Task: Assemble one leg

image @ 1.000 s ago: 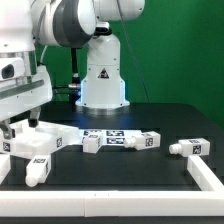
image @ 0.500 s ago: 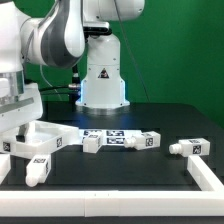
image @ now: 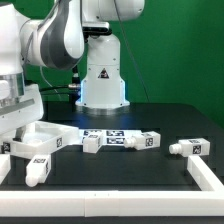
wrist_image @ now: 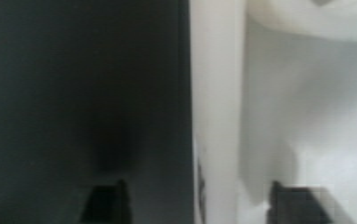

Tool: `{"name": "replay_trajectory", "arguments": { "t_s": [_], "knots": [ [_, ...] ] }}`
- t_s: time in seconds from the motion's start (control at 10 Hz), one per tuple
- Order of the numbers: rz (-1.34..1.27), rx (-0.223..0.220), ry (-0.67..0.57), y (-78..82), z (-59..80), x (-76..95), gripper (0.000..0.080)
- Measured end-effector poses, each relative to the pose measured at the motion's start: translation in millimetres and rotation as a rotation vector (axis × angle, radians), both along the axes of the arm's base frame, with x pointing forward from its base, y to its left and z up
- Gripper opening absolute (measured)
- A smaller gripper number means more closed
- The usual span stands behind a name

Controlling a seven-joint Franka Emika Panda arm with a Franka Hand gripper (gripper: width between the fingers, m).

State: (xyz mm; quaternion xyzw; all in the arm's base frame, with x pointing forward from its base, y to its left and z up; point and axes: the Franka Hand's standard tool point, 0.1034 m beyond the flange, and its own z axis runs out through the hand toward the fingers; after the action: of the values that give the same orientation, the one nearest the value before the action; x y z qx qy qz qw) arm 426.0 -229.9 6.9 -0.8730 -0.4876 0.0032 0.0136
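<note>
Leg (image: 190, 147) lies loose and unattached, so the task looks barely begun; the gripper (wrist_image: 201, 200), fingers apart and empty, hangs over the edge of the white panel (image: 55, 133).

Small white oblong plastic blocks with black-and-white square tags: 4.
- first block (image: 92, 143), just beside the thin flat white marker board (image: 116, 136), at its end toward the exterior view's left
- second block (image: 150, 141), just beside the board's opposite end
- third block (image: 187, 147), farther out past that same end
- fourth block (image: 36, 171), well apart from the board toward the exterior view's left, nearer the camera

Large flat white square panel with raised rims (image: 55, 137): 1, beyond the first block from the board.

Marker board: 1.

White rail (image: 207, 175), beyond the third block: 1.

Black table (image: 120, 180): 1.
</note>
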Motion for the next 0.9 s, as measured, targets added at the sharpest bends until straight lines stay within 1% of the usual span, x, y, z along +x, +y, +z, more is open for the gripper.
{"name": "replay_trajectory", "arguments": {
  "t_s": [0.1, 0.2, 0.3, 0.4, 0.5, 0.6, 0.7, 0.8, 0.9],
  "knots": [
    [0.000, 0.000, 0.000, 0.0, 0.0, 0.0, 0.0250],
    [0.000, 0.000, 0.000, 0.1, -0.1, -0.1, 0.0077],
    [-0.001, 0.000, 0.000, -0.3, -0.1, -0.3, 0.0050],
    [-0.026, 0.002, 0.004, -1.3, 4.7, -1.1, 0.0050],
    [-0.059, -0.003, -0.004, -1.8, 17.4, -0.1, 0.0050],
    [-0.133, -0.002, -0.015, 3.4, 36.3, 2.6, 0.0050],
    [-0.223, 0.001, -0.028, 13.1, 61.7, 11.4, 0.0050],
    [-0.314, 0.000, -0.032, 26.5, 77.3, 21.6, 0.0050],
    [-0.413, -0.002, -0.022, 44.6, 85.6, 35.6, 0.0050]
  ]
}}
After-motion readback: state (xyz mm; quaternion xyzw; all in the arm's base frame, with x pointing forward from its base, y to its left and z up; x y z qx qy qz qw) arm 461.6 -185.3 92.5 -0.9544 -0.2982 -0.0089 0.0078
